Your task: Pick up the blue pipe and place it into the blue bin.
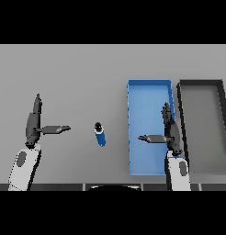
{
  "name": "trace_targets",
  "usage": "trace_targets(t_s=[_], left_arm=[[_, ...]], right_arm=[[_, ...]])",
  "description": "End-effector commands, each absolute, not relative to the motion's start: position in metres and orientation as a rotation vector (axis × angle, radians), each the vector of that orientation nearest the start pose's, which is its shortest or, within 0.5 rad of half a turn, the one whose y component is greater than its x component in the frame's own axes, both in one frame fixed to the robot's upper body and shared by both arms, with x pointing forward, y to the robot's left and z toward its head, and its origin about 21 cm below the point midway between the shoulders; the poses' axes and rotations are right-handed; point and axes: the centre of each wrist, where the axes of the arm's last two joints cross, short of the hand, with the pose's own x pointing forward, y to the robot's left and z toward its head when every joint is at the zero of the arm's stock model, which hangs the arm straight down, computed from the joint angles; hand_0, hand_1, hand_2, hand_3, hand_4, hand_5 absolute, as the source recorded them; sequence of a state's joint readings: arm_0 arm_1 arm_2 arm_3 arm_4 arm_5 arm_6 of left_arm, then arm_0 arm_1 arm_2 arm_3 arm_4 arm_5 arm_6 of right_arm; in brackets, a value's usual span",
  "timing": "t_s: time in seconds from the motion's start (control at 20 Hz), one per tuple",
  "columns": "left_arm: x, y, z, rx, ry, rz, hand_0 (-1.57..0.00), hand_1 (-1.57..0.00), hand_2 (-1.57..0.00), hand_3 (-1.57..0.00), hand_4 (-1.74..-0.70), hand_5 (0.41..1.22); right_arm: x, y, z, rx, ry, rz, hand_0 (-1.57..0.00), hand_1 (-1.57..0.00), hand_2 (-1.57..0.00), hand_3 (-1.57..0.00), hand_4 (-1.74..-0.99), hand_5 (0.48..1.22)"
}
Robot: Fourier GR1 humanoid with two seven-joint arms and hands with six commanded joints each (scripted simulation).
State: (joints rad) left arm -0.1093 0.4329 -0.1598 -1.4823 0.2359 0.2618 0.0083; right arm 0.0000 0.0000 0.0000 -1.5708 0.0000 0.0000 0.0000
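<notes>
Grey table [87, 69]: broad bare surface left of and beyond the bins. Dark bin [181, 114]: at the right edge, just beside the blue bin [144, 92]. 2 hands: right hand [170, 131] over the blue bin's right wall, fingers straight, thumb out; left hand [34, 121] at far left, fingers straight. Blue pipe [100, 134]: lying on the table between left hand and blue bin, clear room all round.

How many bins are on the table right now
2. The blue bin sits right of centre, with the right hand over it. The dark grey bin lies beside it, further right, partly cut off by the view's edge. None looks hidden.
</notes>
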Motion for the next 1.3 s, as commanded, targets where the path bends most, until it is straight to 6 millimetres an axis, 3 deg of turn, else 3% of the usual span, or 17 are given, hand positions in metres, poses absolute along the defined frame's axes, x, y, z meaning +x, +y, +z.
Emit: trace_targets(t_s=[0.0, 0.25, 0.3, 0.4, 0.75, 0.95, 1.25], left_arm=[[0.272, 0.292, 0.027, 0.250, -1.555, -0.086, 0.00, 0.00, 0.00, 0.00, -1.07, 0.591], [0.270, 0.296, 0.028, 0.258, -1.566, -0.080, 0.00, 0.00, 0.00, 0.00, -1.07, 0.591], [0.267, 0.304, 0.034, 0.178, -1.581, -0.274, 0.00, 0.00, 0.00, 0.00, -1.07, 0.591], [0.267, 0.321, 0.042, 0.101, -1.551, -0.446, 0.00, 0.00, 0.00, 0.00, -1.07, 0.589], [0.260, 0.328, 0.049, -0.006, -1.551, -0.568, 0.00, 0.00, 0.00, 0.00, -1.09, 0.605], [0.247, 0.312, 0.047, -0.157, -1.512, -0.688, 0.00, 0.00, 0.00, 0.00, -1.10, 0.554], [0.233, 0.261, 0.035, -0.292, -1.470, -0.802, 0.00, 0.00, 0.00, 0.00, -1.18, 0.484]], right_arm=[[0.248, -0.228, -0.003, 0.000, -1.572, -0.001, 0.00, 0.00, 0.00, 0.00, -1.225, 0.617], [0.242, -0.228, -0.004, 0.001, -1.573, 0.000, 0.00, 0.00, 0.00, 0.00, -1.225, 0.617], [0.233, -0.232, -0.001, -0.023, -1.626, 0.116, 0.00, 0.00, 0.00, 0.00, -1.225, 0.617], [0.227, -0.231, 0.005, -0.044, -1.653, 0.241, 0.00, 0.00, 0.00, 0.00, -1.225, 0.618], [0.219, -0.230, 0.013, -0.120, -1.632, 0.310, 0.00, 0.00, 0.00, 0.00, -1.185, 0.597], [0.221, -0.231, 0.011, -0.110, -1.639, 0.335, 0.00, 0.00, 0.00, 0.00, -1.198, 0.607], [0.219, -0.231, 0.011, -0.102, -1.647, 0.342, 0.00, 0.00, 0.00, 0.00, -1.212, 0.613]])
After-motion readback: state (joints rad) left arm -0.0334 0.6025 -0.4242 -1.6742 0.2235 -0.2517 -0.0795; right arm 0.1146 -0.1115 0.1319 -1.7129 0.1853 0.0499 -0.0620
